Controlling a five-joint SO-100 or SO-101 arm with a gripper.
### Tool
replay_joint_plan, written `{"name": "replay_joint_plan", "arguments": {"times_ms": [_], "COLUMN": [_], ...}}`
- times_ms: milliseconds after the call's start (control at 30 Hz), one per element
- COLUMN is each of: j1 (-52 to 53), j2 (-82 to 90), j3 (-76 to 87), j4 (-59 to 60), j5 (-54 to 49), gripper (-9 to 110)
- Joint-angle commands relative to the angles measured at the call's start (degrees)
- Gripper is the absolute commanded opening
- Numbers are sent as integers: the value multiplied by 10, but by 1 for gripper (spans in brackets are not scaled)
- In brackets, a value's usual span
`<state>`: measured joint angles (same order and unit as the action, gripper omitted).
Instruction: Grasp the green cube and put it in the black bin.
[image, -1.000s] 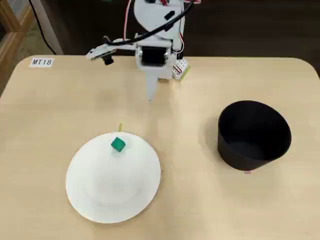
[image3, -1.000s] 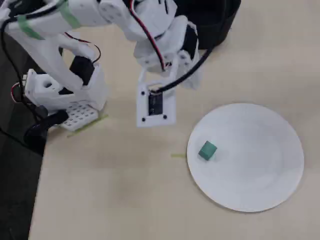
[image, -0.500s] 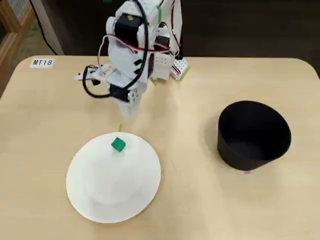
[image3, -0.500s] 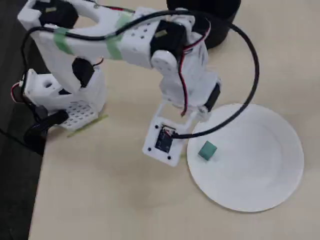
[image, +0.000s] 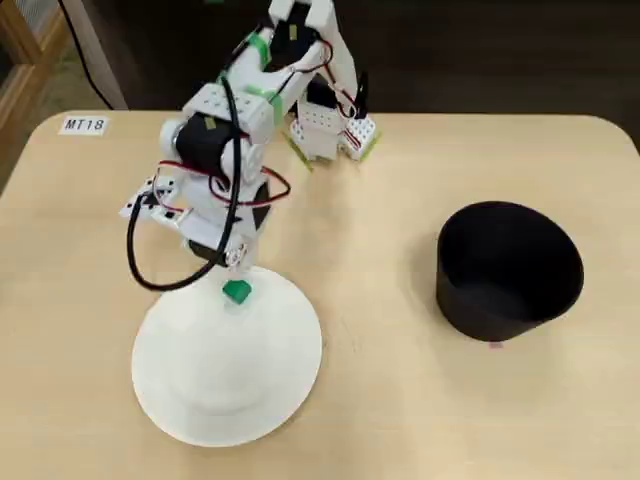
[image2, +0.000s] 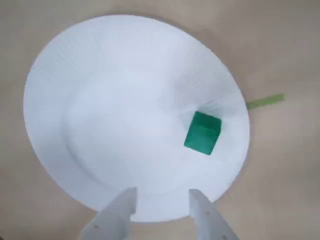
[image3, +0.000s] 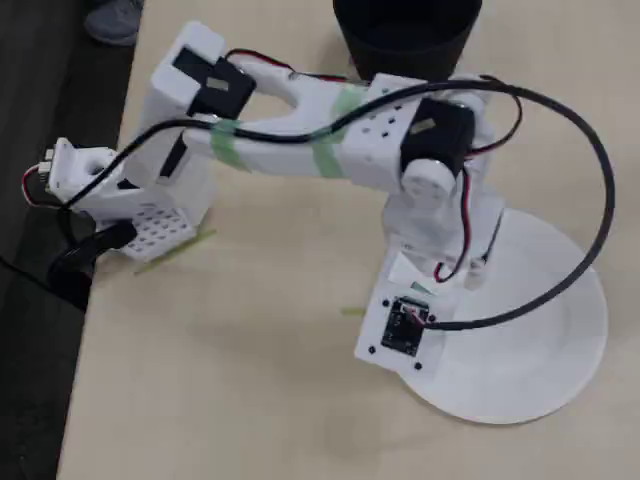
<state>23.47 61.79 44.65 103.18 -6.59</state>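
Your hand (image2: 161, 197) hangs over the near rim of the plate (image2: 100, 100) with its two fingers spread and nothing between them. In the wrist view the cube (image2: 202, 132) sits on the plate's right side, close to the rim and turned slightly askew, ahead of the fingertips and off to their right. In a fixed view it shows just below the wrist (image: 236, 292); in the other fixed view the arm hides it.

You are in the approach, so line up before you descend. Shift the hand right and forward until the cube is centred in the gap, then twist the wrist so the fingers meet two flat faces, not corners. Lower until the tips nearly touch the plate, and close gently; the plate looks light and may slide if you press on it.

The bin (image: 508, 268) stands well apart on the surface (image: 400, 400).

A label (image: 82, 125) at the surface's far corner reads "MT18".
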Motion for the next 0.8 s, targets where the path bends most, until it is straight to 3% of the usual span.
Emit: {"name": "replay_joint_plan", "arguments": {"times_ms": [0, 333, 767], "j1": [17, 15, 3], "j2": [8, 54, 20], "j3": [-32, 120, 114], "j4": [25, 32, 30], "j5": [-18, -4, -4], "gripper": [24, 30, 35]}}
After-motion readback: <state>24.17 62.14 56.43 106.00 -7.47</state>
